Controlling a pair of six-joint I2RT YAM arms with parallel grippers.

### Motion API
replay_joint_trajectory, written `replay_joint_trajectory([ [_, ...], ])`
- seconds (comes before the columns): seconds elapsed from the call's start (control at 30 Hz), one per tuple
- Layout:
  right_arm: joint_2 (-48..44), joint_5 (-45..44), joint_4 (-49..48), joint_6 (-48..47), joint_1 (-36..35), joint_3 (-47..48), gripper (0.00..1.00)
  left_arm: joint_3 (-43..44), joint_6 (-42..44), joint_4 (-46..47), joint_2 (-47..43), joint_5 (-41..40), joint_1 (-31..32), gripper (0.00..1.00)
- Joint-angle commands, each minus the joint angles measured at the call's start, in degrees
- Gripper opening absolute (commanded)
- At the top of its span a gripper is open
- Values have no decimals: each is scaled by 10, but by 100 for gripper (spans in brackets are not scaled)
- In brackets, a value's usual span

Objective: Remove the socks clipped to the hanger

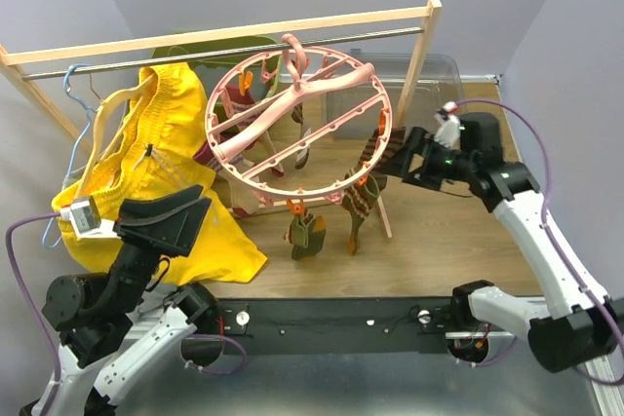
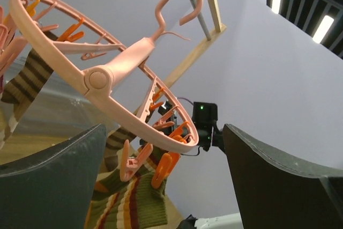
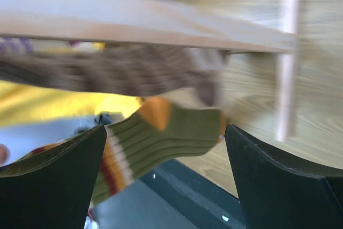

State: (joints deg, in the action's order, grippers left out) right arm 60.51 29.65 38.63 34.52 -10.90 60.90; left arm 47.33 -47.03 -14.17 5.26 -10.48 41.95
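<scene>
The round pink hanger (image 1: 297, 119) hangs by its hook from the metal rod and tilts toward me; it also shows in the left wrist view (image 2: 107, 73). Two olive-green socks with orange patches (image 1: 305, 233) (image 1: 361, 204) hang from orange clips at its lower rim, and a brown striped sock (image 1: 375, 148) hangs at its right. My right gripper (image 1: 395, 158) is open beside the brown striped sock; its blurred wrist view shows an olive sock (image 3: 171, 130) beyond the open fingers (image 3: 48, 175). My left gripper (image 1: 180, 216) is open and empty, low left of the hanger, looking up at an olive striped sock (image 2: 128, 202).
Big yellow shorts (image 1: 161, 172) and a light-blue wire hanger (image 1: 83, 114) hang at the left of the rod. The wooden rack's right post (image 1: 419, 46) and leg (image 3: 286, 57) stand close to my right gripper. A clear plastic bin (image 1: 434, 70) sits behind the rack.
</scene>
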Motion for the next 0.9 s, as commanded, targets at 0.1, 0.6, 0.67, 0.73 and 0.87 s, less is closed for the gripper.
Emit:
replay_joint_trajectory([
  [0.1,37,-128,-80,41,-176,18,100,43,32,-58,62,16,10,96],
  [0.6,94,-316,-197,-53,-485,90,100,101,93,-95,162,154,10,91],
  [0.67,85,-406,-165,-23,-485,85,100,88,100,-80,157,172,10,91],
  [0.73,61,-467,-144,-23,-484,74,100,94,106,-77,177,177,10,91],
  [0.87,44,-505,-74,-4,-485,84,100,126,127,-82,220,190,10,90],
])
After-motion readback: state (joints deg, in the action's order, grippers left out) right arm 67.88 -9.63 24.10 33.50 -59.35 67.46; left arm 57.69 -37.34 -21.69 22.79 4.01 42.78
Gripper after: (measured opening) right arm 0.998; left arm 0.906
